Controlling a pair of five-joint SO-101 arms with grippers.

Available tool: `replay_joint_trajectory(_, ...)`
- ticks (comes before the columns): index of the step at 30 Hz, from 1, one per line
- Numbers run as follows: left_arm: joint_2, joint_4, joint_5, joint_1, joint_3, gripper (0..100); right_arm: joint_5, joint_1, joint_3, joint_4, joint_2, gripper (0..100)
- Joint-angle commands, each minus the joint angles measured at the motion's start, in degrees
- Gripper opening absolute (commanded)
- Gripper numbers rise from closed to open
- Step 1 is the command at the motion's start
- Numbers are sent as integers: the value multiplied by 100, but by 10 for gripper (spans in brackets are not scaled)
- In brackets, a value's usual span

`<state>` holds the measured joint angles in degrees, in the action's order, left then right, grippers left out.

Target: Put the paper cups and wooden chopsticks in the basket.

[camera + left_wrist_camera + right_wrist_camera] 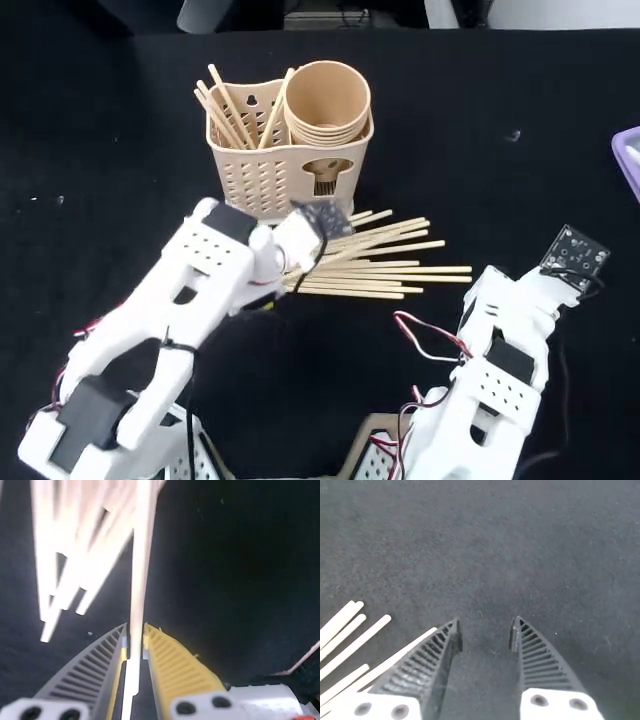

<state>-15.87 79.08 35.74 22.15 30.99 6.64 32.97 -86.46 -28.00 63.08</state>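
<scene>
Stock as I see it, each item placed from the basket.

1. Basket (pixel 262 175): beige, perforated, two compartments, upright on the black table (pixel 520 110).
2. Cups (pixel 327 100): one nested stack, mouth up, standing in the basket's right compartment.
3. Stowed sticks (pixel 225 110): several, leaning in the basket's left compartment, tips above its rim.
4. Pile (pixel 390 265): loose chopsticks flat on the table just in front of the basket, fanned and running off toward its right.
5. My left gripper (pixel 134 630): just in front of the basket, at the pile's end nearest the basket's front wall. Jaws narrow, pinched on two chopsticks.
6. Held sticks (pixel 141 555): run straight out from between my left jaws, beside the others of the pile. I cannot tell whether they are off the table.
7. My right gripper (pixel 485 630): in front of the basket and well to its right, by the pile's far ends. Jaws wide apart over the table; stick ends (pixel 350 625) lie beside one finger.
8. Purple object (pixel 628 155): at the table's edge, far right of the basket.
</scene>
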Motion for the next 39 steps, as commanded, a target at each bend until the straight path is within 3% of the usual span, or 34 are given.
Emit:
replay_joint_trajectory(1,-378,-211,53,66,532,30,35,-105,22,158,154,162)
replay_joint_trajectory(11,-2523,-193,-123,13,1921,30,35,-105,22,158,154,161)
replay_joint_trajectory(16,-3921,-193,-343,75,2607,30,-9,-105,40,158,163,10)
replay_joint_trajectory(19,-4571,-114,-343,22,2712,30,-273,-105,22,158,163,21)
replay_joint_trajectory(27,-5451,756,-343,4,2062,30,-281,-105,22,158,163,25)
replay_joint_trajectory(39,-5591,738,-352,13,927,29,-281,-105,13,158,163,25)
